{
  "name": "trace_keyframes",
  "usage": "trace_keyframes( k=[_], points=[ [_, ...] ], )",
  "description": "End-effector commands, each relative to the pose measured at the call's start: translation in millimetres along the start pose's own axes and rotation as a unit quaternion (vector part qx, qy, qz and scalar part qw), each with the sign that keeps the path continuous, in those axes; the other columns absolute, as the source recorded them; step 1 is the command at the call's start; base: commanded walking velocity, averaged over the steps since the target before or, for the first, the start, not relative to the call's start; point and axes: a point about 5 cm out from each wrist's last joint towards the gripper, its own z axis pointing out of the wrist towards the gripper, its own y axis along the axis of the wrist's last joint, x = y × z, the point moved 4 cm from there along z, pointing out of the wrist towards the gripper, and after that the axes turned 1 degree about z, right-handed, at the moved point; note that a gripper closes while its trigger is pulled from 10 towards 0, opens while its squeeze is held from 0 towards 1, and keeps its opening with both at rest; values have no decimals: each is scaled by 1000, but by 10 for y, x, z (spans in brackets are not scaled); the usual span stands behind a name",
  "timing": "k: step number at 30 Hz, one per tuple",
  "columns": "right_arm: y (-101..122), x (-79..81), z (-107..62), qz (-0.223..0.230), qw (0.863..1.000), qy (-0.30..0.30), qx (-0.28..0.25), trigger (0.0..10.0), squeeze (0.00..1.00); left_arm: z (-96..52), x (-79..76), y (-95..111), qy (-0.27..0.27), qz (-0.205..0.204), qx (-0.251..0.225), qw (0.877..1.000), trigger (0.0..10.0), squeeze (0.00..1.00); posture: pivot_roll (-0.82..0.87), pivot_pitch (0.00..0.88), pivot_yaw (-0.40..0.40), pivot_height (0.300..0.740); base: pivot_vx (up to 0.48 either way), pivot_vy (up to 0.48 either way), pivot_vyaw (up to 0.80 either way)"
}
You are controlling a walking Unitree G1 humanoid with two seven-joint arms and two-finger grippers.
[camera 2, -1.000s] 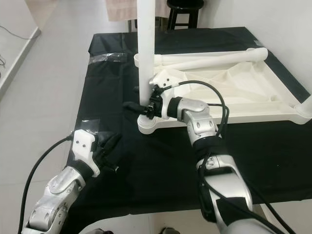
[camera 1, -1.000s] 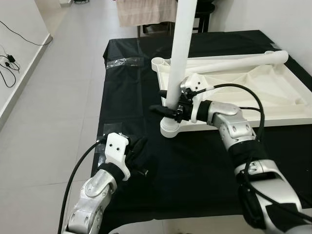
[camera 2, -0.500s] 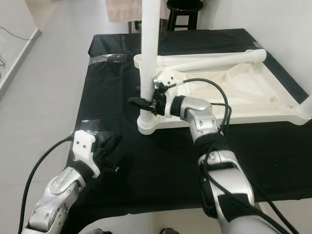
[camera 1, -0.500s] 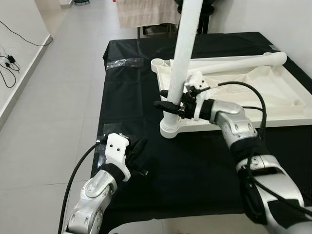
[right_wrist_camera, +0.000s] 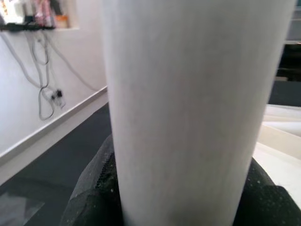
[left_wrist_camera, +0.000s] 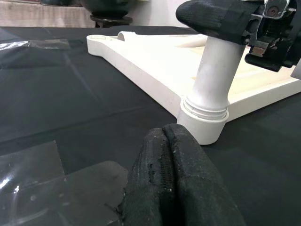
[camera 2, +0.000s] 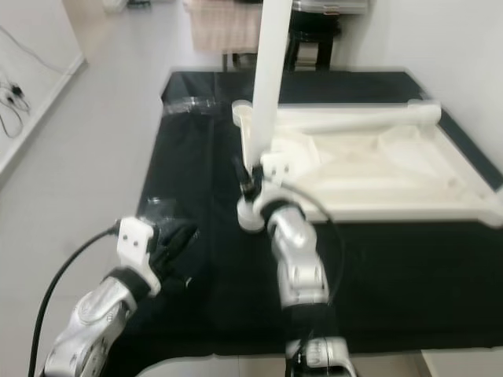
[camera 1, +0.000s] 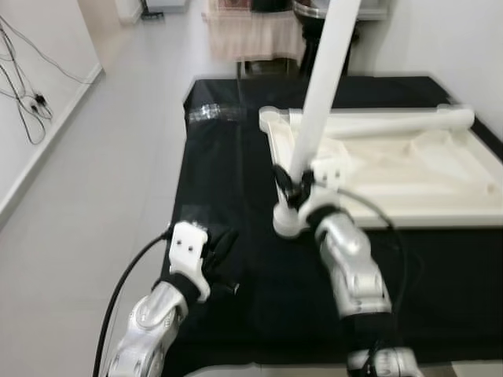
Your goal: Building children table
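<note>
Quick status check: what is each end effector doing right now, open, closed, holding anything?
Left end effector: closed, empty, held above the black cloth.
Right end effector: closed around the upright white table leg.

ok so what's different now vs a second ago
The camera has shifted, so the whole scene sits differently. The right gripper has stayed clamped on the white table leg standing in the corner socket of the upturned tabletop; its arm now reaches in more from below. The leg leans a little more rightward. The left gripper still hovers shut above the black cloth.
</note>
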Motion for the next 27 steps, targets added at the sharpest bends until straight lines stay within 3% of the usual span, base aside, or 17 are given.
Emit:
trace_keyframes(
  k=[1, 2, 3, 4, 6, 7, 11, 13, 15, 17, 20, 21, 23, 27],
  points=[
    [-532, -80, -135, 7, 994, -10, 106, 0, 0, -2, -4, -21, -4, -3, 6, 1000, 10000, 0, -10, 130, -18, 740, 0, 0, 0],
    [-469, -38, -76, 9, 995, 18, 96, 0, 0, 0, 5, -19, 0, 1, 5, 1000, 10000, 0, -11, 133, -6, 740, 0, 0, 0],
    [-426, -6, -49, 4, 995, 35, 92, 7333, 0, 1, 13, -19, 3, 2, 5, 1000, 10000, 0, -8, 132, -12, 740, 0, 0, 0],
    [-402, 38, -34, 12, 995, 47, 92, 10000, 0, 1, 18, -18, 5, 2, 5, 1000, 10000, 0, -14, 128, -7, 740, 0, 0, 0],
    [-393, 61, -39, 22, 994, 46, 96, 10000, 0, 2, 19, -16, 5, 2, 5, 1000, 10000, 0, -14, 128, -7, 740, 0, 0, 0],
    [-356, 107, -29, 19, 994, 59, 91, 10000, 1000, 5, 14, -18, 3, 0, 5, 1000, 10000, 0, -12, 128, -8, 740, 0, 0, 0],
    [-266, 208, 25, 22, 993, 87, 78, 10000, 1000, 15, -2, -24, -2, -3, 7, 1000, 10000, 0, -6, 121, -9, 740, 0, 0, 0],
    [-79, 255, 137, 23, 990, 129, 59, 10000, 1000, 23, -9, -27, -3, -2, 7, 1000, 10000, 0, -1, 117, -12, 740, 0, 0, 0],
    [70, 281, 215, 13, 982, 184, 50, 10000, 0, 28, -8, -27, -2, -2, 7, 1000, 10000, 0, -2, 115, -15, 740, 0, 0, 0],
    [99, 289, 227, 12, 978, 200, 50, 10000, 0, 28, -7, -27, -2, -2, 6, 1000, 10000, 0, -2, 115, -15, 740, 0, 0, 0],
    [180, 362, 204, -17, 952, 304, 43, 10000, 0, 35, -13, -32, -1, -3, 6, 1000, 10000, 0, 4, 107, -24, 740, 0, 0, 0],
    [180, 362, 204, -17, 952, 304, 43, 10000, 0, 35, -13, -32, -1, -3, 6, 1000, 10000, 0, 4, 107, -24, 740, 0, 0, 0],
    [204, 377, 178, -25, 933, 355, 46, 10000, 0, 37, -19, -35, -1, -3, 6, 1000, 10000, 0, 7, 104, -25, 740, 0, 0, 0],
    [221, 325, 250, -8, 931, 361, 59, 10000, 0, 37, -24, -39, -1, -3, 6, 1000, 10000, 0, 11, 102, -25, 740, 0, 0, 0]
  ],
)
